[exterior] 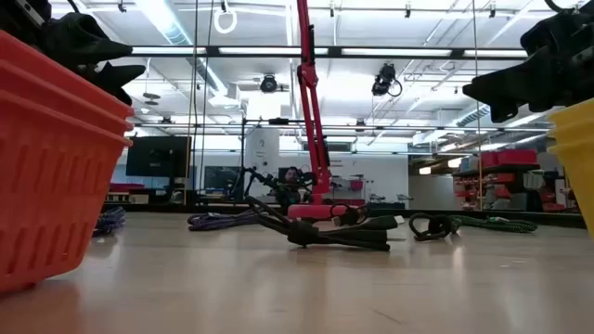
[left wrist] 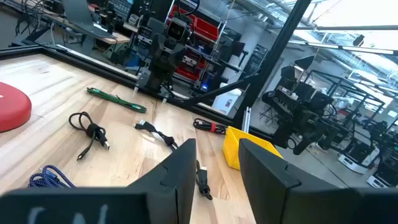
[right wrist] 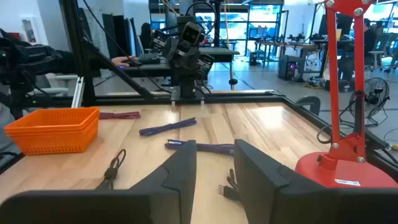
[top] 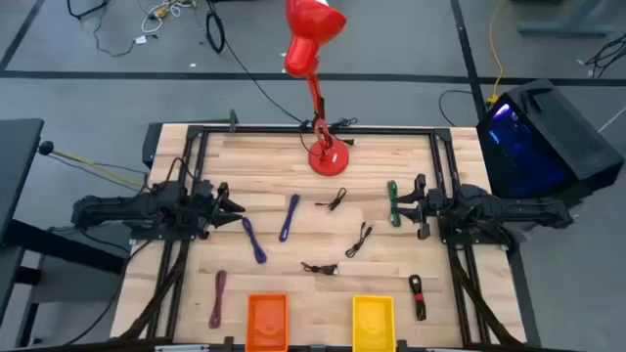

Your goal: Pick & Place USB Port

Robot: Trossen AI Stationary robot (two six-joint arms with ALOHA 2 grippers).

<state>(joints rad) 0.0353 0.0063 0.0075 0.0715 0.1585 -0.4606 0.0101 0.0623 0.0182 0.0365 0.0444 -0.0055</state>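
Observation:
Several short cables lie flat on the wooden table: two blue ones, three black ones, a green one, a maroon one and a black-and-red one. My left gripper hovers open above the table's left side, beside the blue cables. My right gripper hovers open on the right side, next to the green cable. Neither touches anything.
An orange bin and a yellow bin stand at the near edge. A red desk lamp stands with its round base at the far middle, its head over the far edge. A black frame borders the table.

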